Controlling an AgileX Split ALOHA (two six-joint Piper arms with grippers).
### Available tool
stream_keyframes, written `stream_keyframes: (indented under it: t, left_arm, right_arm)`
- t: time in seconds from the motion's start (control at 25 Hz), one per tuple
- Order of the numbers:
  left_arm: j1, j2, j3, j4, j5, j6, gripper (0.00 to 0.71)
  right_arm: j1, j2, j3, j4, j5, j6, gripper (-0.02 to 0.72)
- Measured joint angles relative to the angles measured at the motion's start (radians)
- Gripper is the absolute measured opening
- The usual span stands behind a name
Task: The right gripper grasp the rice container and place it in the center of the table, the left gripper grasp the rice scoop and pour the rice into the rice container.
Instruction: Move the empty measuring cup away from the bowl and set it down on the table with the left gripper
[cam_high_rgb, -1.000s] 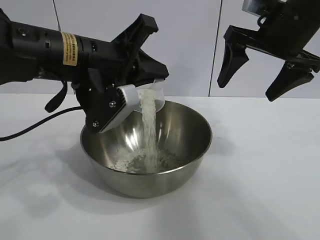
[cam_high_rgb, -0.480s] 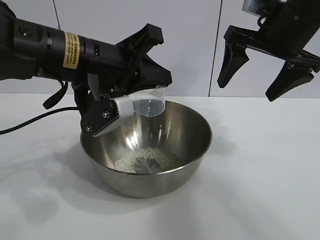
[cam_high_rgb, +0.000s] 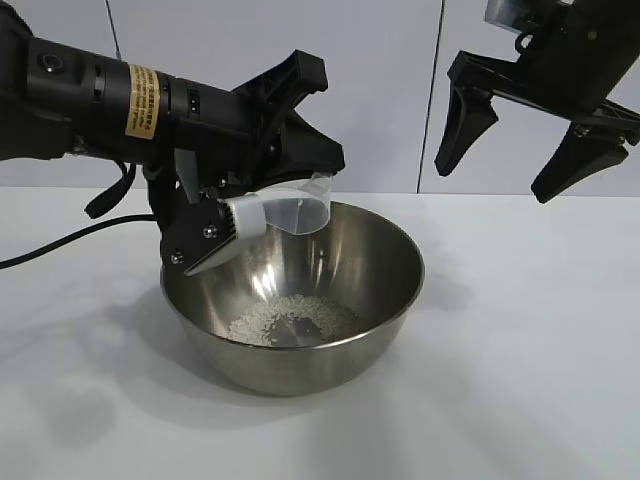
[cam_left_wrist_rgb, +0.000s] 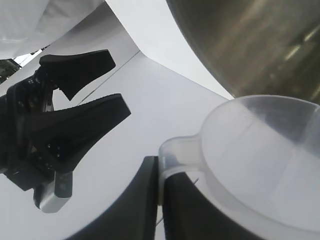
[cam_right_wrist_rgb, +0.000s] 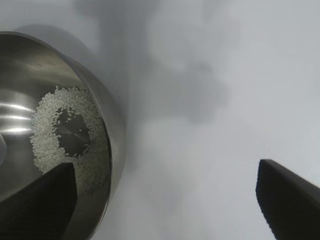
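Observation:
The steel rice container (cam_high_rgb: 300, 340) stands in the middle of the white table (cam_high_rgb: 520, 380), with white rice (cam_high_rgb: 290, 320) spread in a ring on its bottom (cam_right_wrist_rgb: 65, 135). Over the container's far left rim my left gripper (cam_high_rgb: 235, 215) is shut on the handle of the clear rice scoop (cam_high_rgb: 295, 208), which lies tipped on its side and looks empty. In the left wrist view the two fingers pinch the scoop's handle (cam_left_wrist_rgb: 175, 155). My right gripper (cam_high_rgb: 510, 160) hangs open high above the table, to the right of the container, holding nothing.
A black cable (cam_high_rgb: 60, 250) trails over the table at the left. White wall panels stand behind the table. Bare tabletop lies right of the container (cam_right_wrist_rgb: 210, 150) and in front of it.
A second ago rice streamed from the scoop into the container; the stream has stopped and the scoop has tipped a little further down. The right gripper has not moved.

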Motion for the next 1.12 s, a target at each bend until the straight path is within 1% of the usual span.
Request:
stream_keyframes:
  t: [0.08, 0.16, 0.24, 0.4, 0.48, 0.6, 0.8, 0.88, 0.92, 1.04, 1.12]
  left_arm:
    - [0.000, 0.000, 0.000, -0.012, -0.018, -0.046, 0.009]
    - [0.000, 0.000, 0.000, -0.055, -0.076, -0.126, 0.009]
    - [0.000, 0.000, 0.000, -0.122, -0.146, -0.237, 0.009]
    - [0.000, 0.000, 0.000, -0.305, -0.274, -0.453, 0.009]
    - [0.000, 0.000, 0.000, -0.417, -0.323, -0.552, 0.009]
    - [0.000, -0.008, 0.001, -0.581, -0.367, -0.714, 0.009]
    - [0.000, -0.090, 0.044, -0.891, -0.397, -1.022, 0.009]
    - [0.000, -0.135, 0.075, -1.046, -0.400, -1.108, 0.009]
    - [0.000, -0.160, 0.095, -1.124, -0.400, -1.141, 0.009]
    - [0.000, -0.223, 0.173, -1.306, -0.400, -1.201, 0.009]
    - [0.000, -0.253, 0.244, -1.370, -0.400, -1.214, 0.009]
  right_arm:
    - [0.000, 0.000, 0.000, 0.000, 0.000, 0.000, 0.671]
    - [0.000, 0.000, 0.000, 0.000, 0.000, 0.000, 0.671]
    - [0.000, 0.000, 0.000, 0.000, 0.000, 0.000, 0.671]
    - [0.000, 0.000, 0.000, 0.000, 0.000, 0.000, 0.666]
    - [0.000, 0.000, 0.000, 0.000, 0.000, 0.000, 0.664]
    - [0.000, 0.000, 0.000, 0.000, -0.002, 0.000, 0.661]
    - [0.000, 0.000, 0.000, 0.000, -0.026, 0.000, 0.661]
    - [0.000, 0.000, 0.000, 0.000, -0.029, 0.000, 0.661]
    - [0.000, 0.000, 0.000, 0.000, -0.031, 0.000, 0.661]
    - [0.000, 0.000, 0.000, 0.000, -0.040, 0.000, 0.661]
    - [0.000, 0.000, 0.000, 0.001, -0.043, 0.000, 0.661]
